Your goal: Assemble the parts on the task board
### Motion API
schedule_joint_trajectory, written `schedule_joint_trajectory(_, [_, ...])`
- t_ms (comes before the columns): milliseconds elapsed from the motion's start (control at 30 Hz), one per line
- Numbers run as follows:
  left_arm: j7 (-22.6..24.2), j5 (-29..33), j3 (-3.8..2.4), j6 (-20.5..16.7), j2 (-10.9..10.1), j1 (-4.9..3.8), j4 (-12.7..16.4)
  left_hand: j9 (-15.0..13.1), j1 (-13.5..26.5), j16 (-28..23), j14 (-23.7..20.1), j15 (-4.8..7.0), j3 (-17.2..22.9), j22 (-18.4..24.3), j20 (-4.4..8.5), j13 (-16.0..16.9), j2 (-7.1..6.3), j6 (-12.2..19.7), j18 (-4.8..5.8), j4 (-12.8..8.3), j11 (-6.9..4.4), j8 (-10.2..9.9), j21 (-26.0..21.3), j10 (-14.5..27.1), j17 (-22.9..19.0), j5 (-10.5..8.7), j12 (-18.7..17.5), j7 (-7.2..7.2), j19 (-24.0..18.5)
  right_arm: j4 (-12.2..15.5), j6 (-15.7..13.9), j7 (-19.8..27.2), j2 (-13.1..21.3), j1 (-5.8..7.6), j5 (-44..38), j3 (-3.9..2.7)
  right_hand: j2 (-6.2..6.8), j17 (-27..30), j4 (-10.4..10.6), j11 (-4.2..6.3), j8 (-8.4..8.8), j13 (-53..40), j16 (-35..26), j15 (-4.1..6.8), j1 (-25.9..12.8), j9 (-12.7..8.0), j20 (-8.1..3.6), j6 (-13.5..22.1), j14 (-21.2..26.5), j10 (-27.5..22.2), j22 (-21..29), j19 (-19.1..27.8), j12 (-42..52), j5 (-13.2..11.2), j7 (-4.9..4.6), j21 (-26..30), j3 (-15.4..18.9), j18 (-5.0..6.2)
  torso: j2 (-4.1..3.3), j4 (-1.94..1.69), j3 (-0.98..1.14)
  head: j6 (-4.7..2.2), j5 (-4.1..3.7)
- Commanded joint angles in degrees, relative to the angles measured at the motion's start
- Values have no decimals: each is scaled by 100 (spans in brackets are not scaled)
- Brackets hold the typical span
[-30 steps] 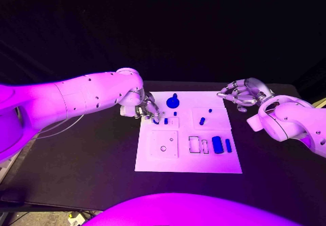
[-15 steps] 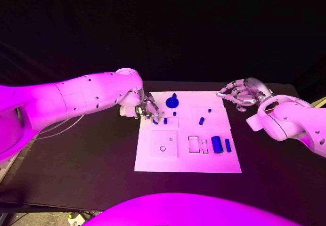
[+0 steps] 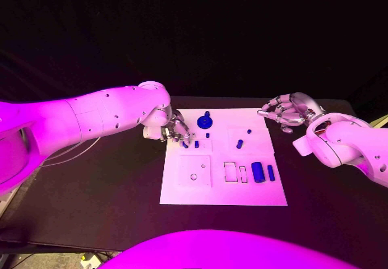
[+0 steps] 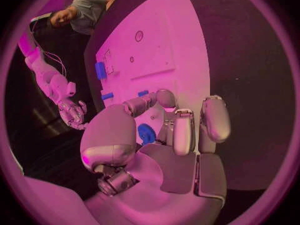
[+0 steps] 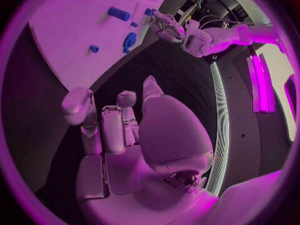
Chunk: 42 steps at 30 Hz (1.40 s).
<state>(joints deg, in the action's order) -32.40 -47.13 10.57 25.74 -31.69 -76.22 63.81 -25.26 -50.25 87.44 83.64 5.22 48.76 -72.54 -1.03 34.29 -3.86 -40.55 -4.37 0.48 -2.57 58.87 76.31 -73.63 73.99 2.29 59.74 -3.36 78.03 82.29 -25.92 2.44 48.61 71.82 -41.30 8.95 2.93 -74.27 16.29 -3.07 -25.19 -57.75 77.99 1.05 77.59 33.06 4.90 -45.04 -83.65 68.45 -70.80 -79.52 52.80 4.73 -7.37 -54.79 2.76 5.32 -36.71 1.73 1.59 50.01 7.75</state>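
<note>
Left robot hand (image 3: 174, 132) pinching small blue part (image 3: 185, 144) on task board (image 3: 224, 188); right robot hand (image 3: 285, 114) empty, fingers curled

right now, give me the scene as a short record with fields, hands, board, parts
left hand: over the board's far left edge, fingertips at a small blue part; whether it grips the part cannot be told
right hand: off the board's far right corner, fingers curled, holding nothing
task board: white plate, mid table
round blue part: near the far edge
blue block: right side, a slimmer blue bar beside it
</note>
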Motion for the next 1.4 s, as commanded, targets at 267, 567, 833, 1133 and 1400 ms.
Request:
schedule_joint_trajectory(267, [-11, 21, 25, 102, 46, 41, -13, -547, 170, 131, 581, 34, 39, -131, 11, 139, 410, -1048, 28, 173, -48, 94, 117, -160, 1408, 231, 81, 290, 189, 15, 2, 16, 6, -3, -10, -1, -185, -171, 8, 39, 66, 41, -79, 52, -85, 81, -53, -39, -272, -62, 37, -51, 9, -45, 1, 82, 324, 98, 1, 2, -1, -1, -10])
schedule_joint_trajectory(567, [-12, 21, 29, 103, 51, 46, -17, -587, 284, 139, 584, 37, -194, -146, 14, 166, 352, -1094, 30, 292, -52, 26, 126, -184, 1420, 229, 72, 295, 189, 18, 0, 16, 10, -3, -10, -1, -185, -171, 8, 39, 66, 41, -79, 52, -85, 81, -53, -39, -272, -62, 37, -51, 9, -45, 1, 82, 324, 98, 2, 1, 1, -1, -16])
schedule_joint_trajectory(833, [-11, 10, 31, 87, 50, 48, -19, -637, 393, 142, 584, 39, -453, -154, 16, 182, 274, -1121, 30, 432, -54, -39, 129, -192, 1424, 221, 55, 298, 187, 20, -4, 19, 13, -3, -10, -1, -187, -170, 8, 39, 68, 42, -83, 52, -82, 81, -53, -40, -272, -61, 39, -50, 12, -46, 1, 90, 330, 99, 3, 2, 1, -1, -18])
schedule_joint_trajectory(1133, [-9, -21, 32, 91, 36, 50, -16, -681, 431, 141, 584, 41, -653, -157, 18, 189, 148, -1130, 30, 477, -56, -77, 128, -191, 1422, 215, 42, 300, 185, 19, -6, 20, 17, -3, -10, -1, -186, -174, 10, 39, 69, 42, -80, 52, -83, 81, -53, -39, -273, -61, 36, -52, 13, -46, 1, 87, 334, 98, 1, -1, -2, -1, -24])
schedule_joint_trajectory(1400, [9, -109, 16, 23, -81, 55, 67, -756, 499, 133, 580, 45, -1071, -140, 21, 195, -18, -1147, 24, 673, -58, -144, 108, -183, 1410, 211, 15, 300, 169, 14, -7, 24, 16, -3, -10, -1, -186, -174, 10, 39, 69, 42, -80, 52, -83, 81, -53, -39, -273, -61, 36, -52, 13, -46, 1, 87, 334, 98, -1, 2, -5, -1, -32])
